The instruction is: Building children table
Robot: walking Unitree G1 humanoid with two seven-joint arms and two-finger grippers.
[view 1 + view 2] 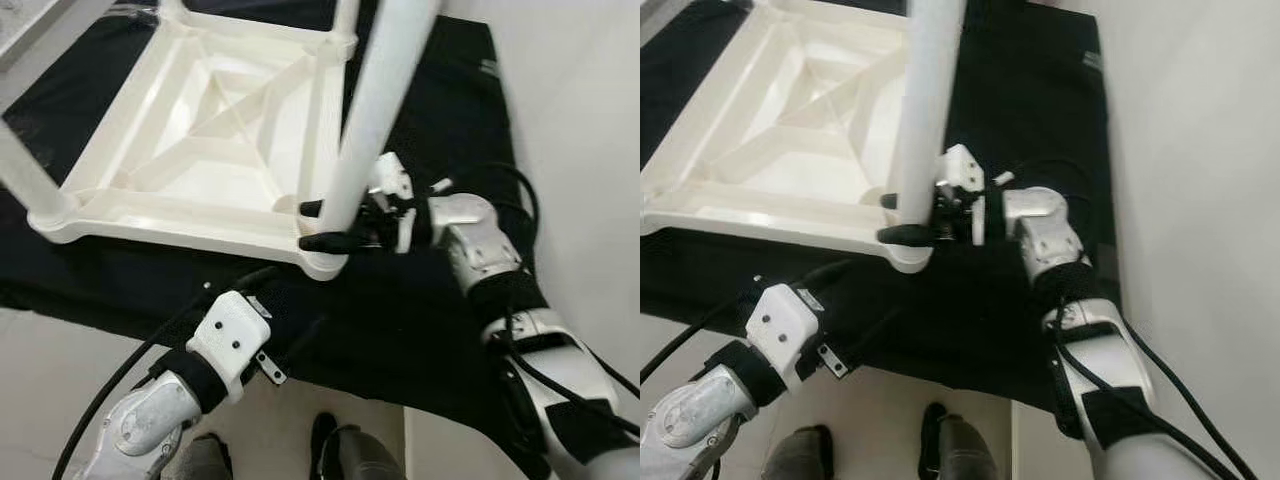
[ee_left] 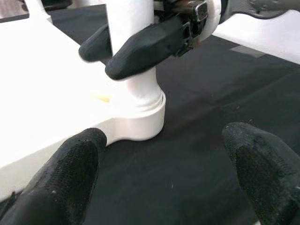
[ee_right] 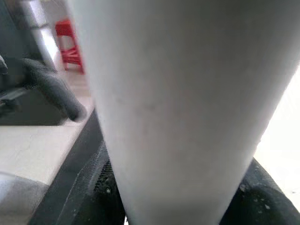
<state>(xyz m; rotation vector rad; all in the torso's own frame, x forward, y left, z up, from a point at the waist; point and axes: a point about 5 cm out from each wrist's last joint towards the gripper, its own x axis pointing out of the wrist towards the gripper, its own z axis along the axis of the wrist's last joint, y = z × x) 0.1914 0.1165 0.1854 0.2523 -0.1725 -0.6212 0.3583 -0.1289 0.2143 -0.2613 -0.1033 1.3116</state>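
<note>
While the right gripper [image 1: 318, 226] clamps the white leg [image 1: 372, 110] in the upturned tabletop's [image 1: 190, 140] near corner socket (left gripper [image 2: 164, 173] spread open beside it), seating looks underway, needing a firm downward push.

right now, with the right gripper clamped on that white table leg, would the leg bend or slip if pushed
Probably stiff: the table leg is a thick, straight tube. Its smooth surface might let the right gripper slide. Seated in the corner socket of the upside-down tabletop, a push would likely shift the whole light-looking frame.
</note>
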